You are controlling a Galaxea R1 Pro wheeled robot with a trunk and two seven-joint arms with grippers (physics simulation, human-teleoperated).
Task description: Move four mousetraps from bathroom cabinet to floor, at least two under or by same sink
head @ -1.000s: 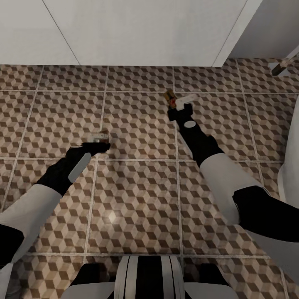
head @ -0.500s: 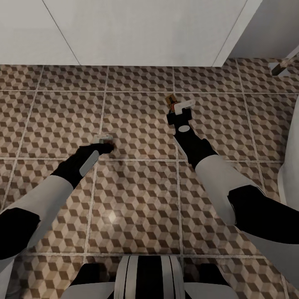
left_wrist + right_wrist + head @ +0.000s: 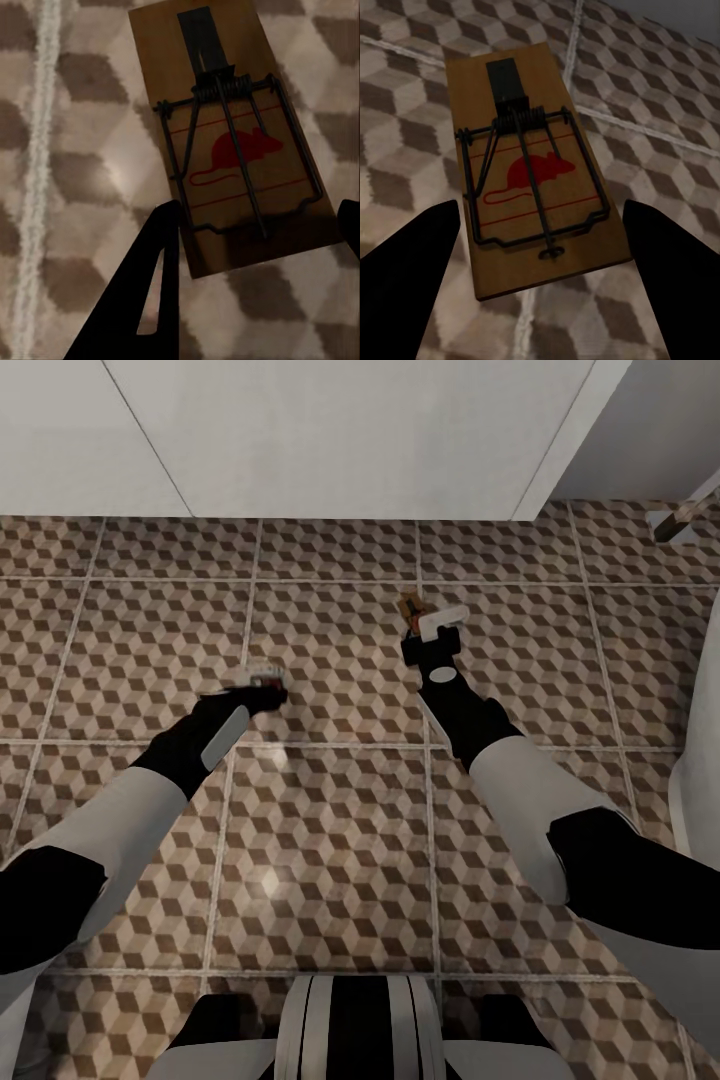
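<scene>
Left fingers (image 3: 255,225): spread, gripping a mousetrap (image 3: 229,142) above the floor (image 3: 330,830).
Right fingers (image 3: 540,225): spread around second mousetrap (image 3: 529,172).

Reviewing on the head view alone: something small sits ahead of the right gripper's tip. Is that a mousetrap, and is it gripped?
Observer: In the right wrist view, a mousetrap is held above the bathroom floor. The right gripper is closed on it, with a finger on each side.
Operator: And the left gripper?
Observer: In the left wrist view, a second mousetrap sits between the left gripper fingers, which reach its long edges. They squeeze it.
Operator: Face up?
Observer: Both show the wire and a red mouse print.
</scene>
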